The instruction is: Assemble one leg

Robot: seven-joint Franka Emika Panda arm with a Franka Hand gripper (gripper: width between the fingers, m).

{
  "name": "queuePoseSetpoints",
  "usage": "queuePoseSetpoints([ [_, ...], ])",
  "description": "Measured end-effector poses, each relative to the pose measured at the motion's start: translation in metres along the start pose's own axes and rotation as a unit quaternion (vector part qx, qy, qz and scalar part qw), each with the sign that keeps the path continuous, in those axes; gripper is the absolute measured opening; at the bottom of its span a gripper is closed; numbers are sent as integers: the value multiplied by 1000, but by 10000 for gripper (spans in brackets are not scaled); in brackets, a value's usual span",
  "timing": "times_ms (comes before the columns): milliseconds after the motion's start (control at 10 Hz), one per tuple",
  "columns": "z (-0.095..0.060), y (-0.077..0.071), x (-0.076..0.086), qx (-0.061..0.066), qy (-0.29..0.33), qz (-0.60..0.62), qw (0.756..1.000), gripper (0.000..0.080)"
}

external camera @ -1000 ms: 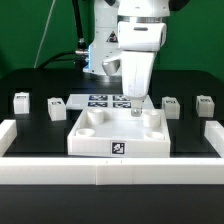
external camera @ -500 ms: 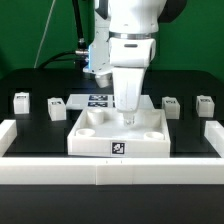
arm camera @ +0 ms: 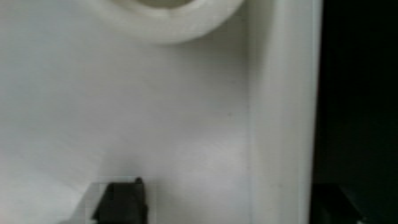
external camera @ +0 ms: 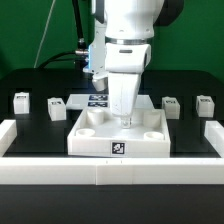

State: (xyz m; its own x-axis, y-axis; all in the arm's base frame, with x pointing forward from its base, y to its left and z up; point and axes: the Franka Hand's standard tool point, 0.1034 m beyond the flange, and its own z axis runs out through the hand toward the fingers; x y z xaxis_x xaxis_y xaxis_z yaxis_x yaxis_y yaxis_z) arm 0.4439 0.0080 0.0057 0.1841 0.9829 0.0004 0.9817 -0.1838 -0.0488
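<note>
Hanging over tray (external camera: 90, 141), gripper (external camera: 126, 120) (closing, hold: cannot be told); nearest leg (external camera: 171, 105) is found toward exterior view's right, apart.

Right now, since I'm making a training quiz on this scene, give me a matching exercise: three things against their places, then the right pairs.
Things:
1. gripper
2. marker board
3. leg nearest the gripper

Places:
A. behind the white tray piece, partly hidden by the arm
B. beside the tray piece, on the exterior view's right
C. low astride the tray piece's back wall

Pairs: 1-C, 2-A, 3-B.
</note>
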Motion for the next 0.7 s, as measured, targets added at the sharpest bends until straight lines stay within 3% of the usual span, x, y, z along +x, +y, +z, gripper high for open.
queuePoseSetpoints([
  [100, 0, 0, 0, 0, 0, 0, 1000, 255],
  [200, 0, 0, 0, 0, 0, 0, 1000, 255],
  [300, 0, 1, 1, -1, 0, -1, 1000, 79],
  [700, -1, 2, 1, -4, 1, 0, 1000, 60],
])
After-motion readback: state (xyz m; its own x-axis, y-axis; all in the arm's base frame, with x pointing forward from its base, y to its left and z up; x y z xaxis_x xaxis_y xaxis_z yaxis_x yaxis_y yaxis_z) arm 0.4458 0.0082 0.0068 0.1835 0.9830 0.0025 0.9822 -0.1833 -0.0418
